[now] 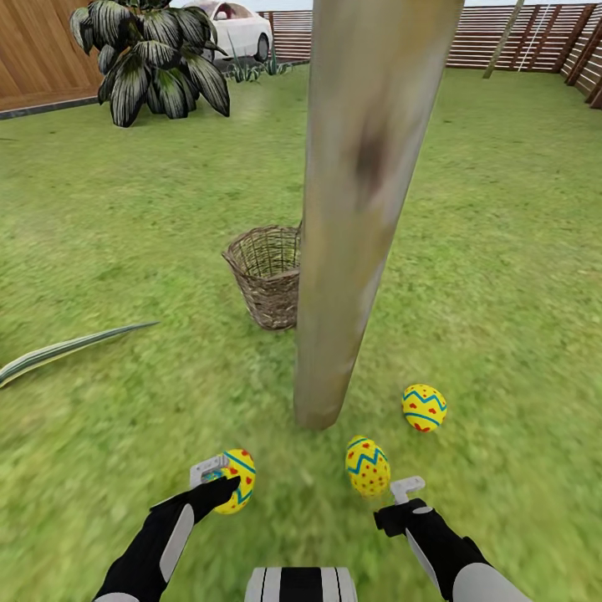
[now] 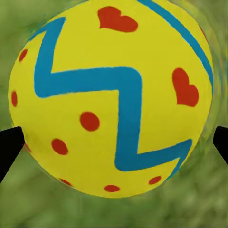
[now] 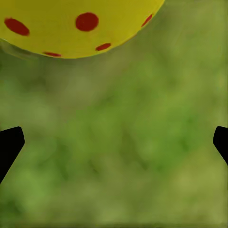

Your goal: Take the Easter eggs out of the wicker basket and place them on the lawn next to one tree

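Note:
The tree (image 1: 359,209) rises as a pale trunk from the lawn (image 1: 502,251) right in front of me. Behind it stands the wicker basket (image 1: 266,276), partly hidden by the trunk; its visible part holds no egg. Three yellow Easter eggs lie on the grass near the trunk's base. One egg (image 1: 238,478) (image 2: 111,99) sits at the tip of my left gripper (image 1: 219,485), which is open, its fingertips (image 2: 9,145) wide on either side. A second egg (image 1: 368,466) (image 3: 76,26) rests just beyond my open right gripper (image 1: 403,493). The third egg (image 1: 424,407) lies further right.
A striped agave plant (image 1: 155,54) grows at the back left, and one long leaf (image 1: 67,347) reaches in from the left edge. A slatted wooden fence (image 1: 518,38) rings the garden, with a white car (image 1: 242,29) beyond. Open grass spreads on both sides.

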